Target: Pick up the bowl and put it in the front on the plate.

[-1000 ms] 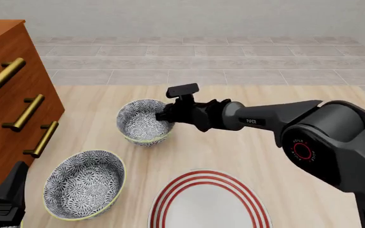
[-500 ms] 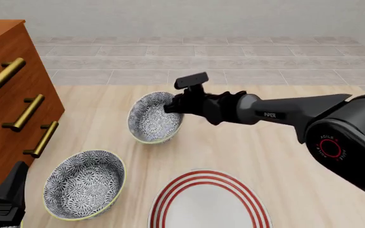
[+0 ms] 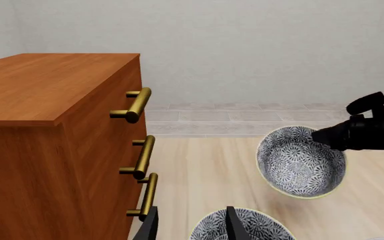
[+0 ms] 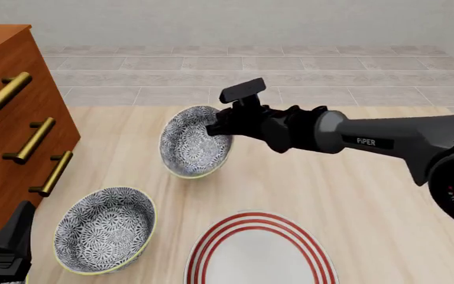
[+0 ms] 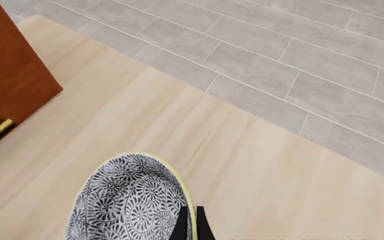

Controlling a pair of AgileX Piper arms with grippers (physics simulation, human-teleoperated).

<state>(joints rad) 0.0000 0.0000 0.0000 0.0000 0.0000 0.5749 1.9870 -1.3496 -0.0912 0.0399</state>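
Pinching the rim, the right gripper [image 4: 215, 129] is closed on the bowl [image 4: 193, 142], tilted clear of the table at frame centre, for carrying to the plate [image 4: 260, 251] at the bottom edge.

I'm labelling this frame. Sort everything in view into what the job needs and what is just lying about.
Part of the job:
- held bowl, tilted, rim pinched by the right gripper
- plate, red-ringed, nearest the arms

Just lying about:
- second bowl, upright on the table
- wooden drawer chest
- left gripper, open, holding nothing
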